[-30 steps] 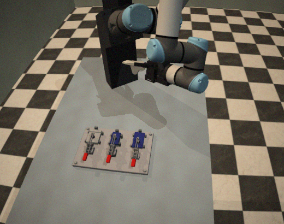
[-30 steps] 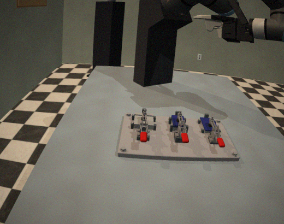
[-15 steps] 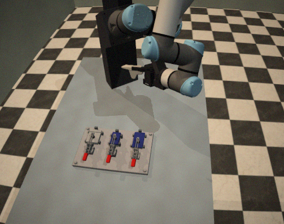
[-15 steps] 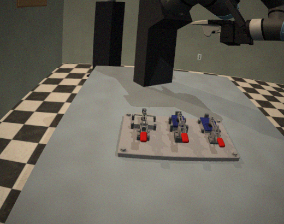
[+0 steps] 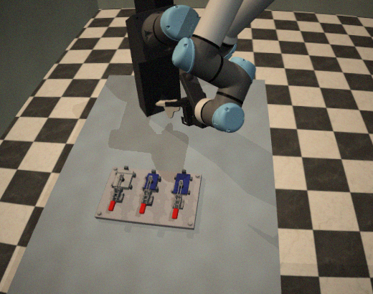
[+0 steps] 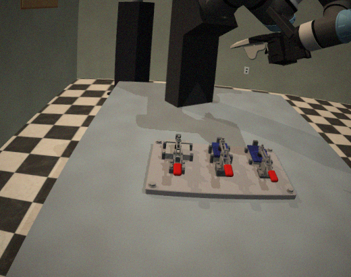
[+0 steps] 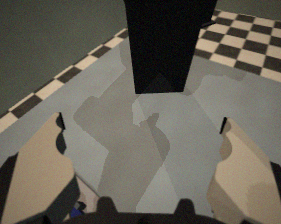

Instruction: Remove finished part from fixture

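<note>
The grey fixture plate (image 5: 190, 206) (image 6: 200, 186) lies on the table and carries three toggle clamps with red handles. The finished part (image 5: 122, 183) (image 6: 177, 151), pale grey, sits clamped in the left station. Two blue blanks (image 5: 151, 182) (image 5: 182, 183) (image 6: 219, 148) (image 6: 255, 151) sit clamped in the middle and right stations. My gripper (image 5: 168, 108) (image 6: 246, 48) (image 7: 142, 116) is open and empty. It hangs high above the table, behind the fixture, its tan fingers pointing sideways. In the wrist view the fingers frame bare table, with only a small blue patch at the bottom left edge.
The black robot pedestal (image 5: 156, 72) (image 6: 190, 61) (image 7: 166, 45) stands on the far part of the grey table (image 5: 224, 186) (image 6: 92, 203). A second black column (image 6: 133, 40) stands behind it. Checkered floor surrounds the table.
</note>
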You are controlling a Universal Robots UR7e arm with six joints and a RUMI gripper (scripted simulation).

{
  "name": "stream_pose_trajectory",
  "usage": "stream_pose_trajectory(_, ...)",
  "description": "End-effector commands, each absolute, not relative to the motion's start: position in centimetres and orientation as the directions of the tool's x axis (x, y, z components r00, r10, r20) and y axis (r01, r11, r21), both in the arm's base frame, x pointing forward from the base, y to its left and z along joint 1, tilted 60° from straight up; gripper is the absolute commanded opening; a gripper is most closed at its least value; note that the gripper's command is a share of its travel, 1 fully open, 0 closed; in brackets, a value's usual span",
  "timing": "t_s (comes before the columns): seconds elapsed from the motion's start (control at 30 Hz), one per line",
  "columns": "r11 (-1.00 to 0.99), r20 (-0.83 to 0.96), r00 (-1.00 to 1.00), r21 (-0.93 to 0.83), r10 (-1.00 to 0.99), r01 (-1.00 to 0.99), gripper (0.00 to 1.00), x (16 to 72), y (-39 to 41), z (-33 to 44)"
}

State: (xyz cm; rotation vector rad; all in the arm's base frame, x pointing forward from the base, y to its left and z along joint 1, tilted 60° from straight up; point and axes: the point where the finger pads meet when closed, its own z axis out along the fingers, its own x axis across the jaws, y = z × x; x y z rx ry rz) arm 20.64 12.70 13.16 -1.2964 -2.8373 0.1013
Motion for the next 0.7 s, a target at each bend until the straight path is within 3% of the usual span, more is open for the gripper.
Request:
stream_pose_trajectory(0.0,0.657,0.009,-0.657,-0.056,0.754,0.752,1.00,20.9,12.9,13.0)
stream_pose_trajectory(0.27,0.657,0.009,-0.657,-0.056,0.754,0.752,1.00,20.9,12.9,13.0)
stream_pose_trajectory(0.67,0.688,0.056,-0.705,0.180,0.707,0.703,1.00,27.6,13.0,14.0)
